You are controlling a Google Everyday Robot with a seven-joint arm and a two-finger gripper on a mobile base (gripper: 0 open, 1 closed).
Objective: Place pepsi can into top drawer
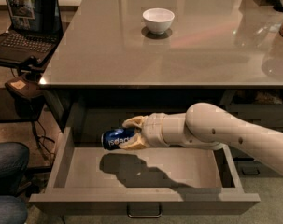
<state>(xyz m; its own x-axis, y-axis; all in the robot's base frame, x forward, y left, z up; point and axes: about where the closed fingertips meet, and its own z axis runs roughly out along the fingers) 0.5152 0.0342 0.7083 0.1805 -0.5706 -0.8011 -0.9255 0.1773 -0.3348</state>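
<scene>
white "pepsi" lettering upside down on the pepsi can (116, 139), gripper (126, 135) clasping it over the top drawer (145, 202)

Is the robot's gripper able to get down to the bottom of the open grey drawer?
Probably yes. The gripper, shut on the dark blue metal pepsi can, hangs just above the floor of the wide, shallow grey top drawer, which is pulled open. Nothing shows between them.
</scene>
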